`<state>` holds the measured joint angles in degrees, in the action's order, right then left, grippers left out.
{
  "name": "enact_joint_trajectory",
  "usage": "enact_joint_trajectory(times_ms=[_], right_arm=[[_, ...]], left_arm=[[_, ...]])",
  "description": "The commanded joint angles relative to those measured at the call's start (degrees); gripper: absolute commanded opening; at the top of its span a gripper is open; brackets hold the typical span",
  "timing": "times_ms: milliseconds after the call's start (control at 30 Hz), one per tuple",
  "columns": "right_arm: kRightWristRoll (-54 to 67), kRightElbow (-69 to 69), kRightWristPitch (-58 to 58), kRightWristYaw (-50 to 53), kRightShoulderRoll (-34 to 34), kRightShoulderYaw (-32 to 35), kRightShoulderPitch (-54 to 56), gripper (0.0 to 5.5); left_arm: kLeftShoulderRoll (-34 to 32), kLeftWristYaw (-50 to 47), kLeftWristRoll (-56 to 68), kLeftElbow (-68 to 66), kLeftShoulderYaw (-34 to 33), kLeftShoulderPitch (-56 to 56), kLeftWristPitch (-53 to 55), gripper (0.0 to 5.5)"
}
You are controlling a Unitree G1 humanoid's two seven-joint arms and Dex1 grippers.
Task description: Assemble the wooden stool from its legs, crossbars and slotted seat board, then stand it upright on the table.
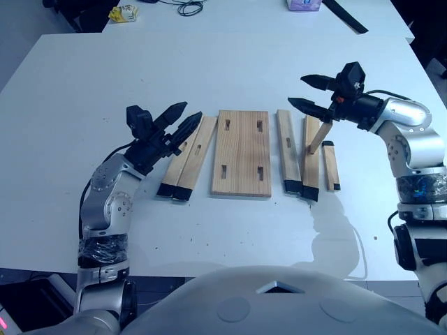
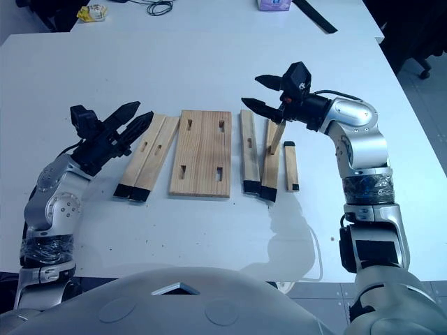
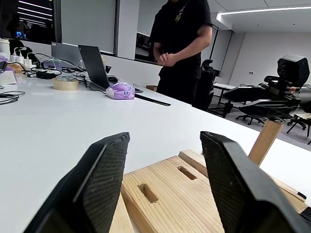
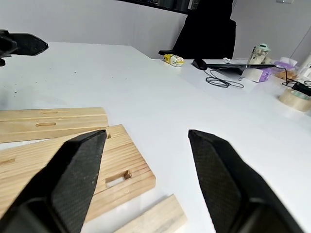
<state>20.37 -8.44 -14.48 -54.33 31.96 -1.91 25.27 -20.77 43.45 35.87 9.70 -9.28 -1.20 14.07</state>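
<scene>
Left eye view: the stool's parts lie spread across the white table (image 1: 105,70), with assembly barely begun. The slotted seat board (image 1: 241,152) lies flat at the centre, and all four of its slots are empty. The left pair of legs (image 1: 187,159) lies side by side just beside it. On the other side lie the inner right leg (image 1: 287,150) and the outer right leg (image 1: 311,171). The standing crossbar (image 1: 320,138) rises at a tilt from the outer right leg's slot and looks like the only joint started. The loose crossbar (image 1: 330,167) lies flat just beside that leg.

The right gripper (image 1: 296,90) hovers over the standing crossbar's top with its fingers spread wide and nothing between them. Whether the arm touches the wood cannot be told. The left gripper (image 1: 193,109) hangs above the far ends of the left pair of legs, also parted and empty.

Almost everything appears to be left. The crossbars must be fitted between the legs, the legs set into the seat board, and the finished stool turned upright.
</scene>
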Motion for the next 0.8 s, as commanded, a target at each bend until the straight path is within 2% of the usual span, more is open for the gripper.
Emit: enact_joint_trajectory(times_ms=[33,200,367,500,600,700,800], right_arm=[[1.10,-1.67,-3.29,0.17,-1.41,0.27,-2.23,3.11],[8.53,5.91,-7.45,1.38,-2.03,5.51,0.64,3.11],[5.70,8.84,-13.80,5.81,3.97,7.07,9.34,3.11],[2.57,10.80,-27.33,11.93,8.08,4.67,13.80,3.11],[2.16,11.68,-45.55,23.37,4.47,6.99,16.72,3.11],[9.09,19.93,-60.88,22.03,4.29,7.94,16.67,3.11],[12.82,20.82,-62.88,14.50,9.62,5.22,18.92,3.11]], left_arm=[[-0.79,0.10,-0.25,-0.47,-0.48,-0.87,0.30,2.69],[-0.48,-0.22,0.03,-0.56,-0.78,-1.18,0.13,2.69],[0.60,-2.33,1.59,3.02,-2.90,2.39,0.11,2.69],[3.80,-7.36,3.52,8.37,-5.91,7.61,-0.41,2.69],[7.49,-11.96,5.17,12.15,-8.37,11.34,-2.03,2.69],[10.65,-14.93,6.57,13.88,-10.45,13.51,-4.07,2.69],[12.34,-16.17,6.42,13.56,-12.19,15.42,-6.16,2.69]])
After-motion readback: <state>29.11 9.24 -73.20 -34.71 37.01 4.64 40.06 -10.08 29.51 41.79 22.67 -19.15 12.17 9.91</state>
